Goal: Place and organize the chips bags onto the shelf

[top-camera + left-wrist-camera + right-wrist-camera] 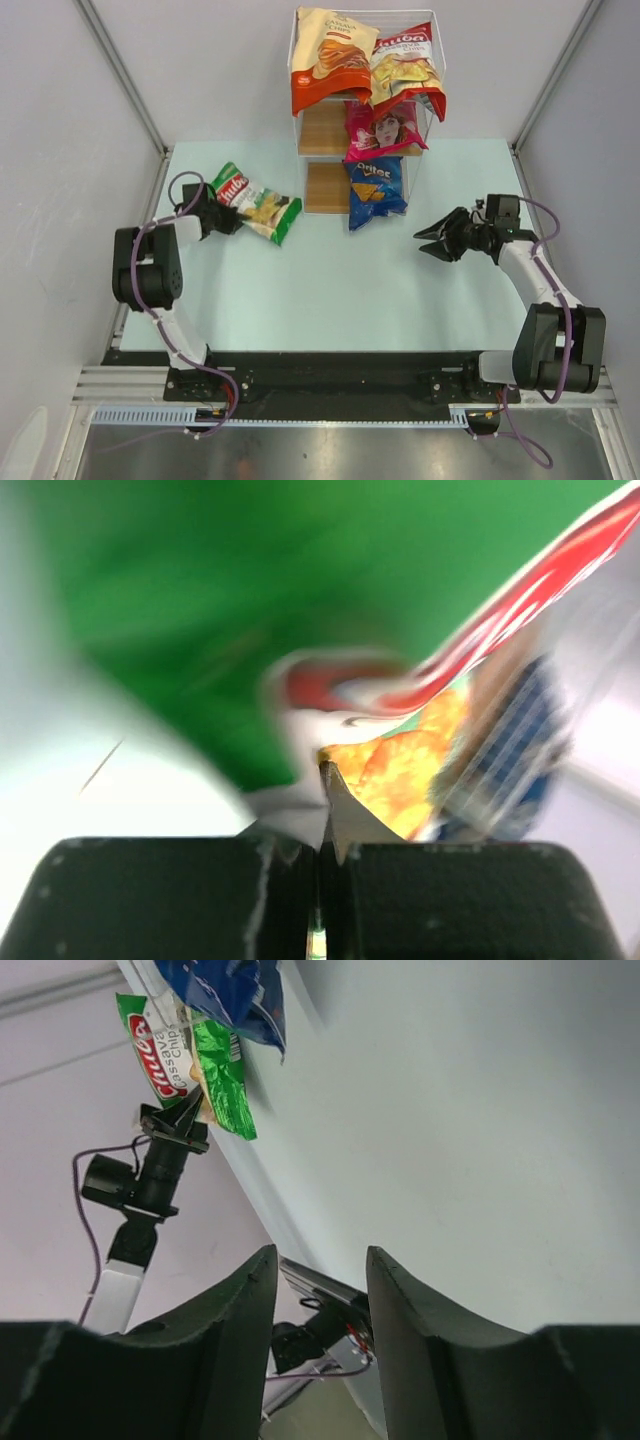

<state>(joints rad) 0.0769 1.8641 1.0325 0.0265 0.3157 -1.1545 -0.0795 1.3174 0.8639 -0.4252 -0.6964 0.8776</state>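
Here, noted the left pincer (pixel 222 218) clamped fully shut on an edge of the glossy green snack bag (pixel 258 203), at the pale table's (pixel 330 290) left part, left of the stepped white-wire shelf (pixel 322 130) with wooden boards. Saw the right pincer (pixel 428 243) partly open, gripping nothing, over the table's right side. Counted four bags shelved: orange-and-cream bag (pixel 328 55) and red bag (pixel 405 65) on top, pink bag (pixel 380 128) mid, blue bag (pixel 374 190) lowest.

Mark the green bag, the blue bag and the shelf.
green bag (pixel 258 203): top view, middle of its front.
blue bag (pixel 372 173): top view, on its logo.
shelf (pixel 326 188): top view, bare bottom board.
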